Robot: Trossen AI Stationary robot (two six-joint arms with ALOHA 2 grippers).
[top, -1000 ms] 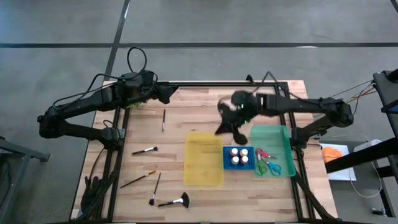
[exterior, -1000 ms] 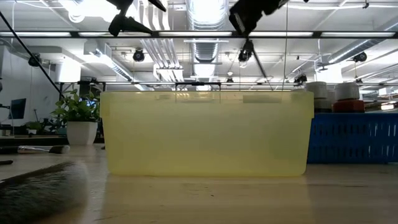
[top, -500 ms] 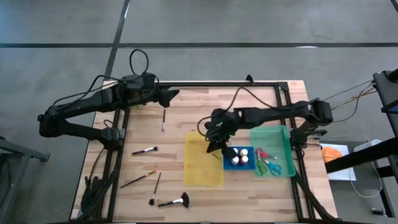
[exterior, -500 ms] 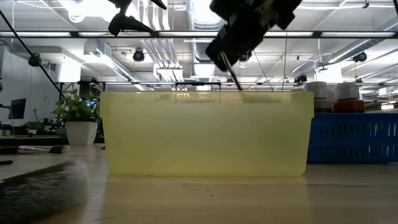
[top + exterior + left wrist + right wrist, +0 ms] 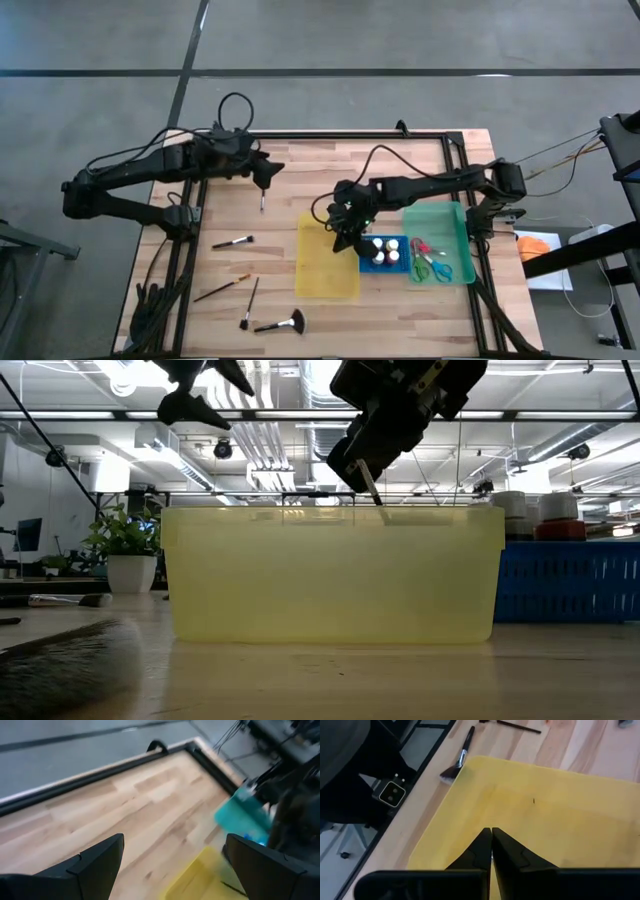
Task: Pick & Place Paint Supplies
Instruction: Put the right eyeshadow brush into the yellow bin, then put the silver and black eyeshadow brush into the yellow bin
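Wood table (image 5: 300, 165) first, wide and pale, with three flat trays grouped toward its right half. The yellow tray (image 5: 322, 280) looks bare inside. The green tray (image 5: 445, 215) already has the scissors (image 5: 430, 262) in it, and the small blue tray (image 5: 363, 265) between the two holds the little paint bottles (image 5: 384, 250). Those two sorts look done to me.

Both dark arms reach in. The right gripper (image 5: 343, 228) hangs over the yellow tray's far corner, just beside the blue one. Its jaws are pressed together on what looks like a thin brush (image 5: 372, 487): from table level a pale stick pokes down out of it to the tray's rim. I'd say it is about to be dropped in. The left gripper (image 5: 263, 178) hovers with its fingers spread wide and empty over the back left of the table, just above another slim brush (image 5: 263, 193) lying on the boards.

Brushes are what is left. Besides that one, I count a short brush (image 5: 232, 242), a long thin brush (image 5: 222, 290), a stubby brush (image 5: 247, 303) and the black fan brush (image 5: 282, 323), all loose on the wood left of the yellow tray. So roughly half the job remains.
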